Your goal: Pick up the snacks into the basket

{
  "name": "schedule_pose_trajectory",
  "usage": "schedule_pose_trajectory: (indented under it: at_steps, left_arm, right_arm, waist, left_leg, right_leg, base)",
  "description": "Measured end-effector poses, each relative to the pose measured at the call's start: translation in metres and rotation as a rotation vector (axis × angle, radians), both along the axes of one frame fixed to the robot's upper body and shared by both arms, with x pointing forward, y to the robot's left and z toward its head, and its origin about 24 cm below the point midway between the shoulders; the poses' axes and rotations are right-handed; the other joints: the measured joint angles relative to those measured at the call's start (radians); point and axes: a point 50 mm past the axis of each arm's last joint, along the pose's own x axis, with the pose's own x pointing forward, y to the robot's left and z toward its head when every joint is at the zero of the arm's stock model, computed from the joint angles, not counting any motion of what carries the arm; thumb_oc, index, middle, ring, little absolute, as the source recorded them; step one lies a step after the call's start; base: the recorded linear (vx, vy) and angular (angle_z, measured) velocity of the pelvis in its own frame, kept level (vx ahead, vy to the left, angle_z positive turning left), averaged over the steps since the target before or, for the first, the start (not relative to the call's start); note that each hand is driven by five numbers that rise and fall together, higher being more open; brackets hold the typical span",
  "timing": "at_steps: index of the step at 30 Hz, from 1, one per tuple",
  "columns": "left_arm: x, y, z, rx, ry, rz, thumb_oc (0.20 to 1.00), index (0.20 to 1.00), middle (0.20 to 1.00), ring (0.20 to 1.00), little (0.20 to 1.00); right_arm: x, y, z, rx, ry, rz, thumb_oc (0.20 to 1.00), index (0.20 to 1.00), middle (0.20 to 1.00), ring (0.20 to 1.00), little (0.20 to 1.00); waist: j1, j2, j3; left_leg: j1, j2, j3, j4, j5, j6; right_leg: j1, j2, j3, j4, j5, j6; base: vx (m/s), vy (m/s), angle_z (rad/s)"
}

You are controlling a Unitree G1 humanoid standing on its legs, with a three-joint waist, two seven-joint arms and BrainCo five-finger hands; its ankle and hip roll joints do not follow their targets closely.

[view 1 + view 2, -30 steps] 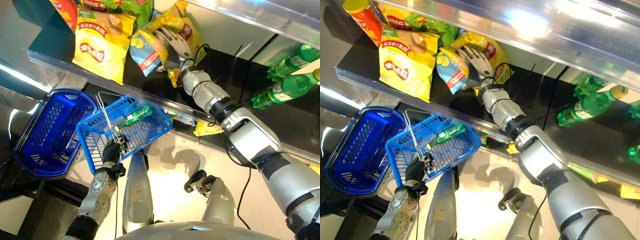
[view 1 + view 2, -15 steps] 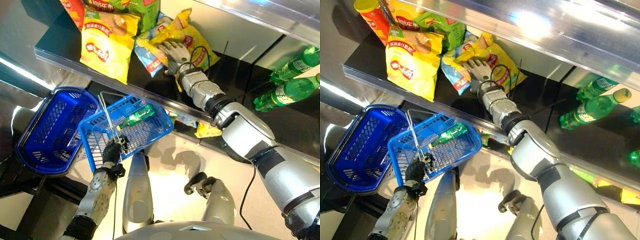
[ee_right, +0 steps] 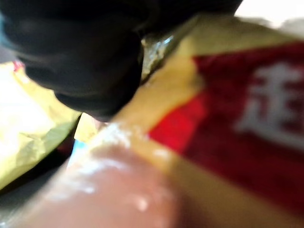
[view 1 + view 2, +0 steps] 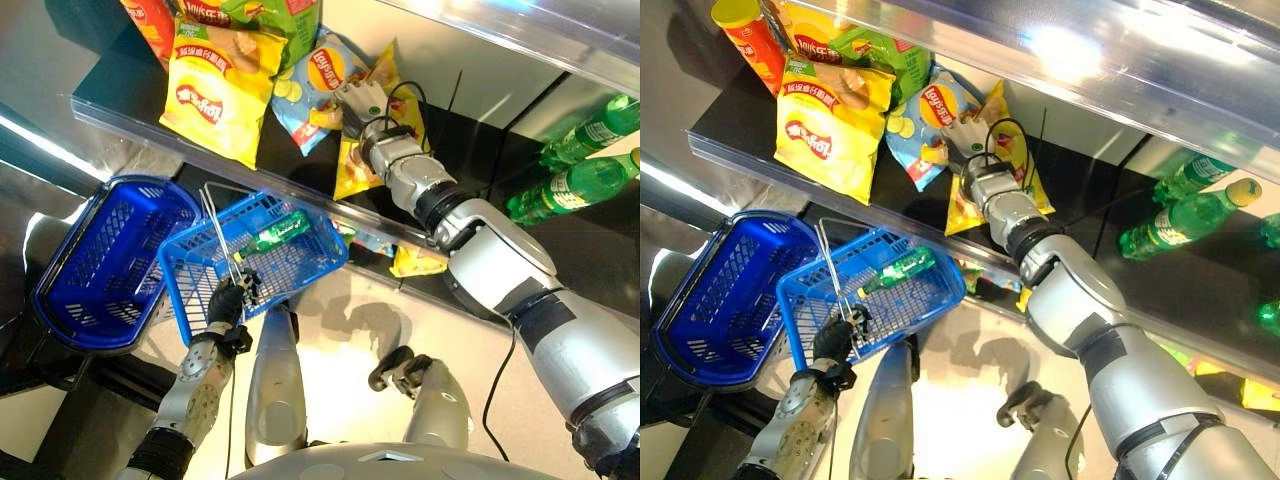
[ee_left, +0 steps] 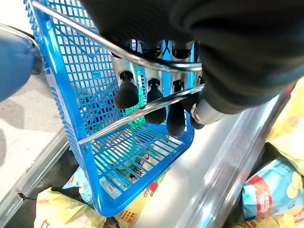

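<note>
My right hand (image 4: pixel 356 101) reaches onto the black shelf (image 4: pixel 130 110), fingers curled round a yellow snack bag (image 4: pixel 349 172) with red print. That bag (image 3: pixel 228 123) presses against a dark fingertip (image 3: pixel 90 61) in the right wrist view. Its lower end hangs toward the shelf's front edge. Below the shelf, my left hand (image 4: pixel 224 302) is shut on the wire handle (image 5: pixel 118 118) of a light blue basket (image 4: pixel 262 262). The basket tilts and holds a green bottle (image 4: pixel 281 231).
A large yellow chip bag (image 4: pixel 215 95), a blue chip bag (image 4: pixel 308 88), a green bag and a red tube (image 4: pixel 148 20) lie on the shelf to the left of my right hand. Green bottles (image 4: pixel 575 180) lie at the right. A dark blue basket (image 4: pixel 105 260) sits left of the held one. More snack bags (image 4: pixel 415 262) lie on a lower shelf.
My right hand has closed on the yellow bag and drawn it toward the shelf edge, so it now hangs lengthwise. The blue bag's face is uncovered. The left hand and basket stayed put.
</note>
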Motion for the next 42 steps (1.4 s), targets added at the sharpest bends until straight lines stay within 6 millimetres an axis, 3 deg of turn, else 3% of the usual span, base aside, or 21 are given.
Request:
schedule_pose_trajectory:
  at_steps: [6, 9, 12, 14, 22, 30, 38, 42]
  left_arm:
    - [0.001, 0.0, 0.0, 0.0, -0.001, 0.001, 0.2, 0.2, 0.2, 0.2, 0.2]
    - [0.0, 0.0, 0.0, -0.002, 0.001, 0.007, 0.2, 0.2, 0.2, 0.2, 0.2]
    - [-0.001, 0.0, 0.0, -0.005, 0.006, 0.021, 0.2, 0.2, 0.2, 0.2, 0.2]
    - [-0.001, -0.001, 0.0, -0.005, 0.008, 0.026, 0.2, 0.2, 0.2, 0.2, 0.2]
    - [-0.003, -0.002, -0.002, -0.019, 0.014, 0.042, 0.2, 0.2, 0.2, 0.2, 0.2]
    - [-0.01, -0.002, -0.005, -0.033, 0.029, 0.053, 0.2, 0.2, 0.2, 0.2, 0.2]
    - [-0.015, -0.009, 0.013, -0.141, -0.04, 0.049, 0.2, 0.2, 0.2, 0.2, 0.2]
    - [-0.013, -0.009, 0.021, -0.181, -0.066, 0.049, 0.2, 0.2, 0.2, 0.2, 0.2]
  right_arm:
    - [-0.007, 0.006, -0.002, 0.048, -0.012, 0.06, 0.2, 0.2, 0.2, 0.2, 0.2]
    - [-0.017, 0.007, 0.008, 0.167, -0.058, 0.128, 0.2, 0.2, 0.2, 0.2, 0.2]
    - [-0.042, 0.0, 0.029, 0.333, -0.188, 0.248, 0.2, 0.2, 0.2, 0.2, 0.2]
    - [-0.046, -0.006, 0.036, 0.391, -0.226, 0.26, 0.2, 0.2, 0.2, 0.2, 0.2]
    - [-0.078, -0.019, 0.04, 0.502, -0.322, 0.38, 0.2, 0.2, 0.2, 0.2, 0.2]
    - [-0.109, 0.01, 0.018, 0.738, -0.136, 0.636, 0.2, 0.2, 0.2, 0.2, 0.2]
    - [-0.11, 0.021, 0.0, 1.068, 0.144, 0.737, 0.2, 0.2, 0.2, 0.2, 0.2]
    - [-0.109, 0.022, 0.0, 1.122, 0.171, 0.751, 0.2, 0.2, 0.2, 0.2, 0.2]
  waist:
    - [-0.005, 0.0, 0.0]
    - [-0.01, 0.0, 0.0]
    - [-0.027, -0.002, 0.004]
    - [-0.043, -0.003, 0.004]
    - [-0.05, -0.003, 0.004]
    - [-0.048, -0.004, 0.005]
    - [-0.013, -0.005, 0.017]
    - [0.025, -0.007, 0.035]
  left_leg:
    - [0.005, 0.001, 0.003, 0.001, 0.001, 0.0]
    - [0.017, 0.002, 0.006, -0.002, 0.0, 0.0]
    - [0.038, 0.005, 0.008, -0.006, 0.0, 0.0]
    - [0.06, 0.008, 0.019, -0.014, 0.0, 0.0]
    - [0.071, 0.006, 0.022, -0.026, 0.0, 0.001]
    - [0.103, 0.002, 0.028, -0.053, 0.007, -0.002]
    - [0.1, -0.013, 0.017, -0.084, 0.027, -0.004]
    - [0.1, -0.025, 0.0, -0.099, 0.042, -0.005]
  right_leg:
    - [0.002, 0.001, 0.001, 0.0, 0.002, -0.001]
    - [0.012, 0.002, 0.003, -0.005, 0.003, 0.0]
    - [0.033, 0.008, 0.004, -0.013, 0.005, 0.001]
    - [0.041, 0.009, 0.012, -0.014, 0.006, 0.0]
    - [0.046, 0.009, 0.014, -0.015, 0.006, -0.001]
    - [0.072, 0.01, 0.012, -0.033, 0.006, 0.002]
    - [0.079, 0.005, -0.007, -0.04, 0.005, 0.004]
    - [0.095, -0.004, -0.032, -0.042, 0.001, 0.005]
  base:
    - [-0.04, 0.006, -0.01]
    - [0.0, 0.0, 0.0]
    - [0.01, -0.007, -0.03]
    - [0.02, -0.024, -0.09]
    - [0.0, -0.002, -0.01]
    - [0.0, -0.002, 0.01]
    - [-0.01, -0.015, 0.07]
    - [-0.01, -0.021, 0.17]
